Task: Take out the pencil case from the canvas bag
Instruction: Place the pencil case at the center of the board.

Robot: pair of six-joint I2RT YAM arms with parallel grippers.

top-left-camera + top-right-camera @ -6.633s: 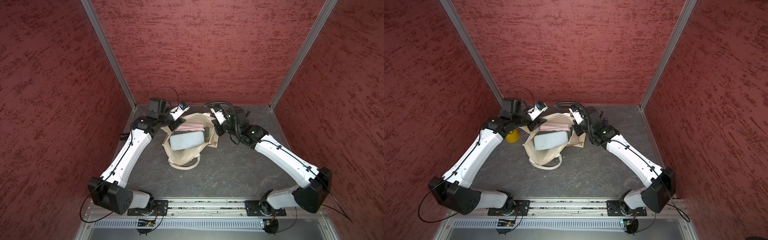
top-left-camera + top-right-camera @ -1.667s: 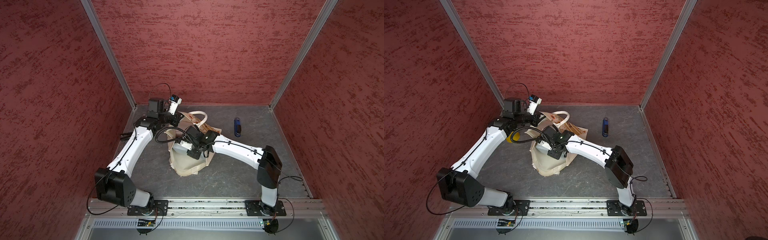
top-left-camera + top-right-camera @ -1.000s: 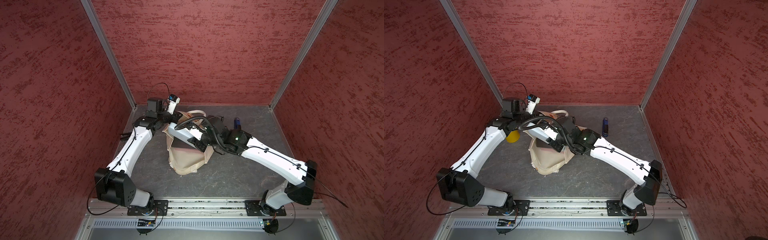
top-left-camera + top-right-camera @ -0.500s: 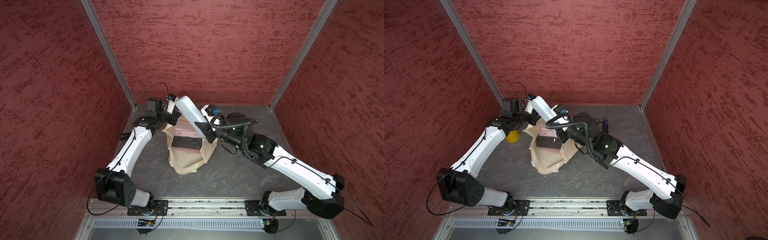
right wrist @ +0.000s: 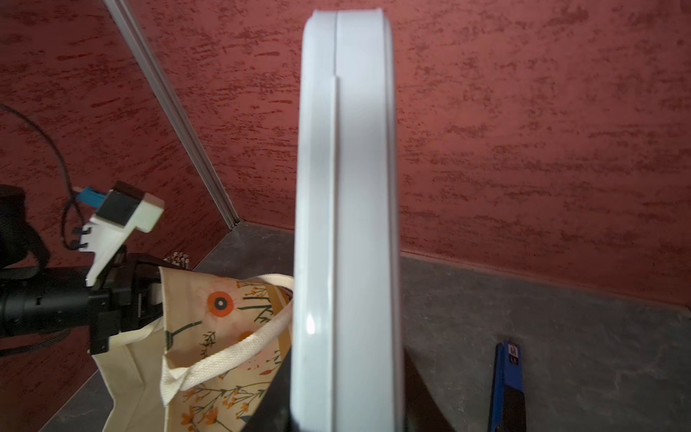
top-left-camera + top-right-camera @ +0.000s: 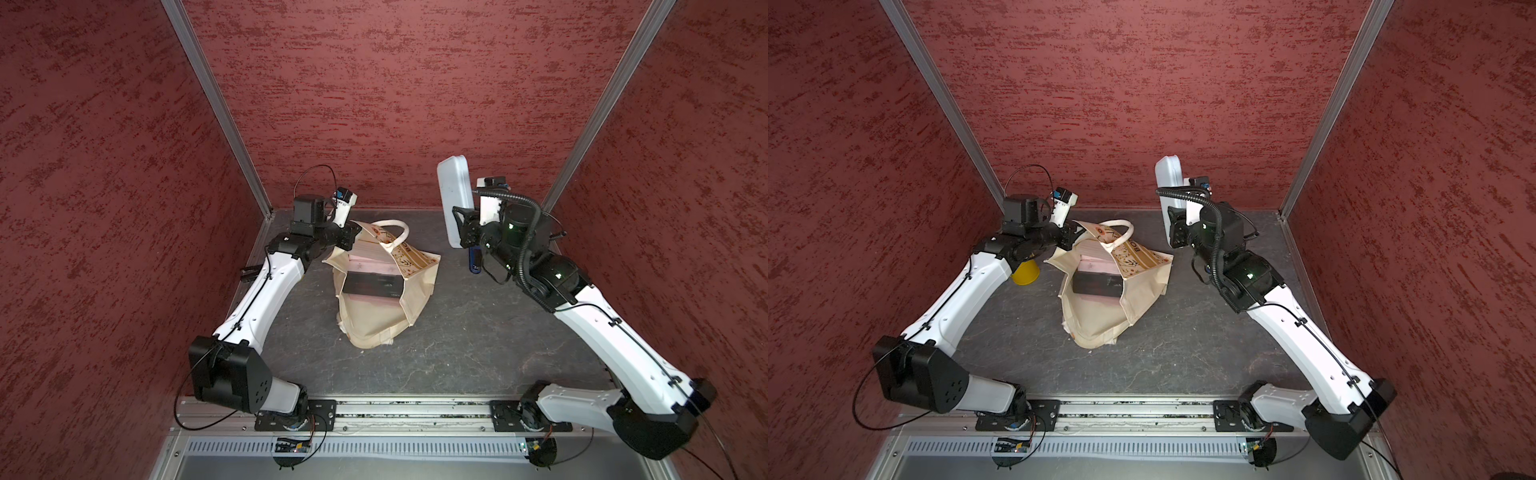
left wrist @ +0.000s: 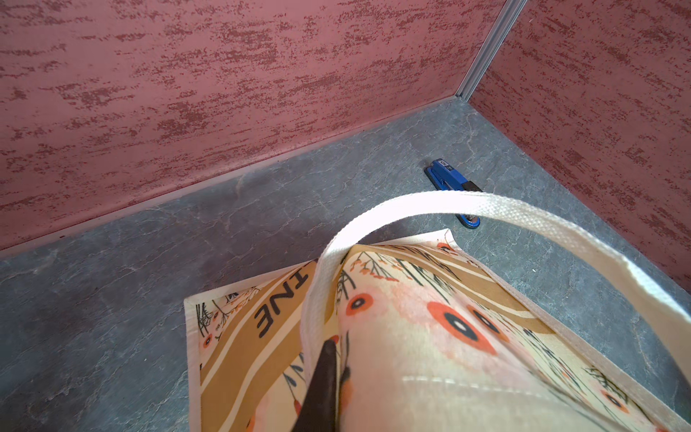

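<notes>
Two claws share the work: the left claw (image 6: 348, 237), clenched, pinches the rim of the canvas bag (image 6: 374, 320) on the table (image 6: 478, 340), while the right claw (image 6: 460, 227) grips the pale pencil case (image 6: 453, 195), upright in the air, clear of the bag and beside it. Extraction looks done; next, the case wants a gentle set-down away from the bag.

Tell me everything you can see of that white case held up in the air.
The pencil case is a pale, smooth, hard-looking oblong with rounded corners and a seam along its edge, apparently closed. It stands on end in the air, clear of the canvas bag. Only the right gripper touches it, clamped on its lower end.
</notes>
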